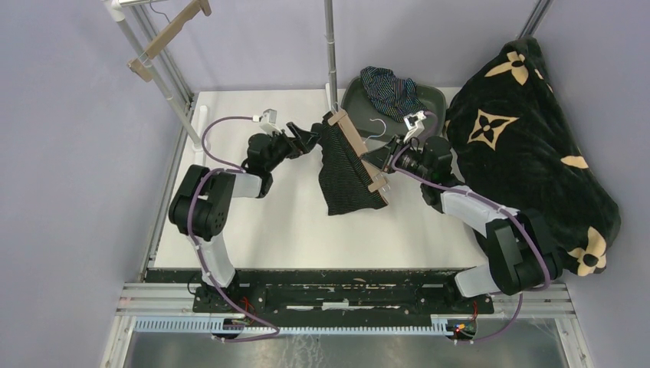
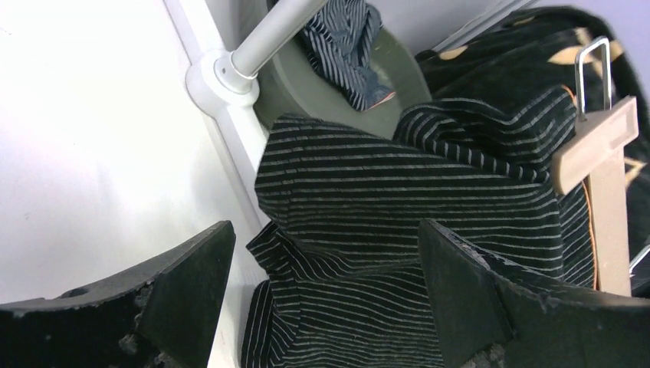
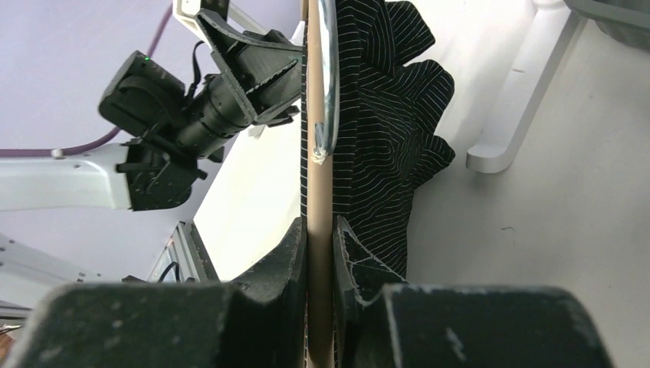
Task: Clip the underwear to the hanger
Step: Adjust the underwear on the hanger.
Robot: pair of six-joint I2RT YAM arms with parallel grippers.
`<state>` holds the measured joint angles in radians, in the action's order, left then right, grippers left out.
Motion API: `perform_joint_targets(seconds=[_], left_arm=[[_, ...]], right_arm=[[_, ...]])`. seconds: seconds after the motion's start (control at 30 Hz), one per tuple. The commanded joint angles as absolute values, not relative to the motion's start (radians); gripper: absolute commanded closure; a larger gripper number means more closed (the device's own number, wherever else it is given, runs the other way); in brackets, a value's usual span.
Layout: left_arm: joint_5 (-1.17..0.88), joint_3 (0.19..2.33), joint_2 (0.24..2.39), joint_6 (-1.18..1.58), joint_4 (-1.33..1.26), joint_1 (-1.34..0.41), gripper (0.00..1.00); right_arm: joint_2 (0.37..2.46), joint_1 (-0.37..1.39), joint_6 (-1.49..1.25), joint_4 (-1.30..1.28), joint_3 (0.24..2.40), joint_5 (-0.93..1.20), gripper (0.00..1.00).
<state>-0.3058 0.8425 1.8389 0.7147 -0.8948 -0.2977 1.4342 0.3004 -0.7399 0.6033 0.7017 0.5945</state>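
Centrally, black pinstriped underwear (image 1: 343, 172) hung from pale wooden hanger (image 1: 360, 149) over white tabletop (image 1: 268, 222), fastening unclear, right jaws clamped on hanger bar, left jaws wide beside cloth, navy striped underwear (image 1: 389, 88) bunched in grey bowl (image 1: 433, 96)

You have bright, even light from above. The table (image 2: 92, 153) blows out white in your left wrist view, shadows are soft, and the near fingers (image 2: 498, 307) look slightly blurred.
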Motion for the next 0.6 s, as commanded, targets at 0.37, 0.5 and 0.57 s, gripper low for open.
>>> perform_joint_targets(seconds=[0.37,0.5,0.57], left_arm=[[-0.512,0.928,2.039,1.092,-1.365,-0.221,0.05],[-0.524,0.953,2.061,1.138,-1.402,-0.221,0.05],[-0.535,0.965,2.074,1.157,-1.412,-0.221,0.06]], right_arm=[[1.344,0.301,-0.759,0.64,0.714,0.63,0.99],[1.344,0.301,-0.765,0.642,0.715,0.631,1.0],[1.344,0.301,-0.769,0.643,0.715,0.63,0.99]])
